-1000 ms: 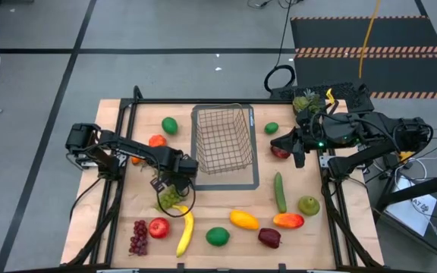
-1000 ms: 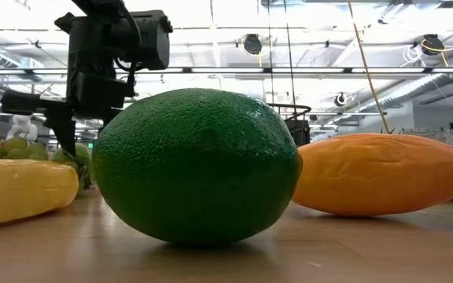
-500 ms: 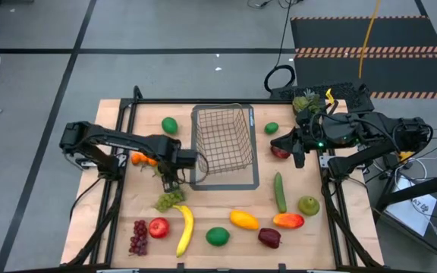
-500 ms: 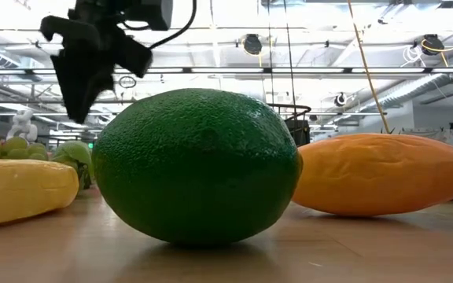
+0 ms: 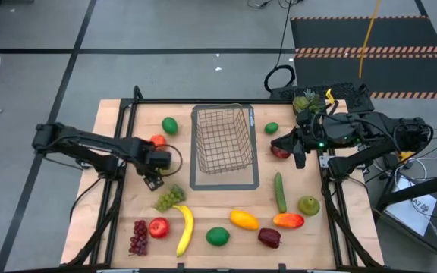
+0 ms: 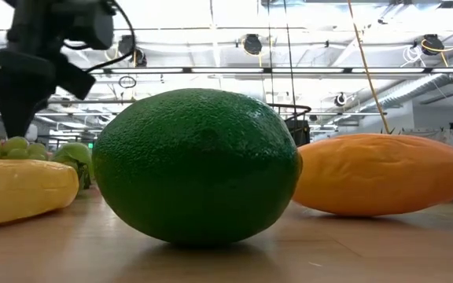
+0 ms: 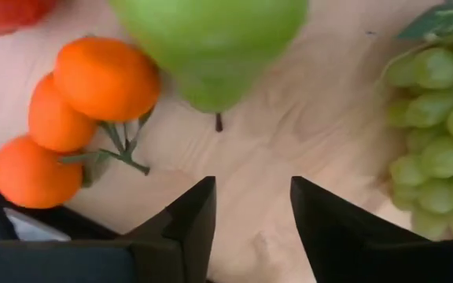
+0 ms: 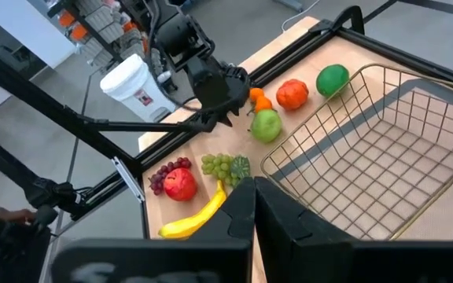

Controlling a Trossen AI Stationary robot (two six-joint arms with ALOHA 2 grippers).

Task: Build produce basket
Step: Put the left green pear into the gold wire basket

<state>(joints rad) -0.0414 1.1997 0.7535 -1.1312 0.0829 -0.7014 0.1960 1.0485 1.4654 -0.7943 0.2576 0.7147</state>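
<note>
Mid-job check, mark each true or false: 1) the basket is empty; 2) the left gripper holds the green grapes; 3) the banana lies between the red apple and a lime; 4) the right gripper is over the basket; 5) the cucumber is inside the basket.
1) True: the basket holds nothing.
2) False: the left gripper is open and empty; the green grapes lie on the table beside it.
3) True: banana, red apple, lime.
4) False: the right gripper sits shut at the table's right edge.
5) False: the cucumber lies on the table.
</note>
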